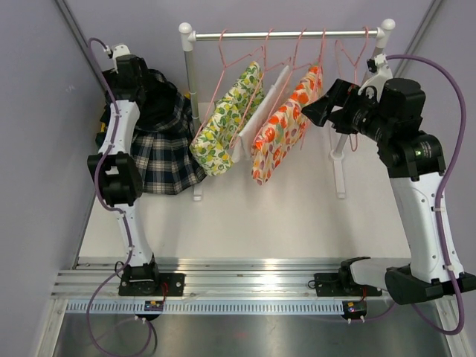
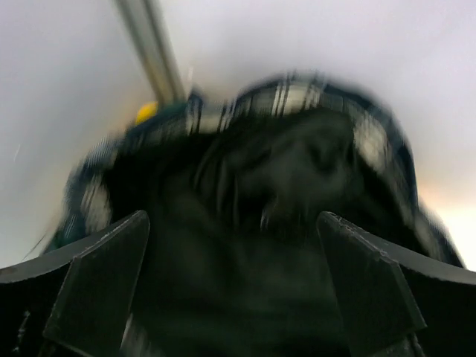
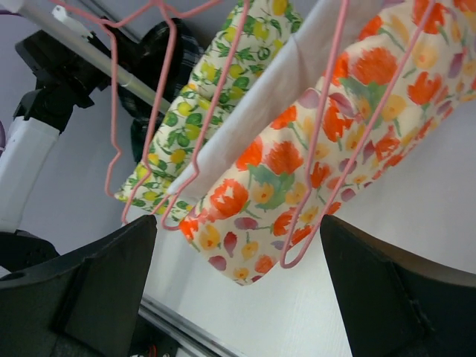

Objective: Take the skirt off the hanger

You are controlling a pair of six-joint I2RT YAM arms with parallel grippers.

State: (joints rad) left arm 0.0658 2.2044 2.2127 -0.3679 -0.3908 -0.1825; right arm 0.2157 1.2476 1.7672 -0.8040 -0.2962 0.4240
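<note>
A dark plaid skirt (image 1: 167, 160) lies heaped on the table at the left, off the rail. My left gripper (image 1: 156, 93) hovers right over its upper end. In the left wrist view the picture is blurred, the skirt (image 2: 297, 149) fills the middle, and the left gripper (image 2: 232, 219) stands open, its fingers wide on either side of the cloth. Pink wire hangers (image 1: 223, 59) hang from the rail (image 1: 286, 33). My right gripper (image 1: 314, 113) is open beside the orange floral garment (image 1: 279, 130), with nothing in the right gripper (image 3: 238, 223).
A lemon-print garment (image 1: 223, 123) and a white one (image 1: 253, 119) hang between the floral piece and the plaid heap. An empty pink hanger (image 1: 349, 59) hangs near the rack's right post (image 1: 340, 167). Something yellow (image 1: 99, 130) sits behind the left arm.
</note>
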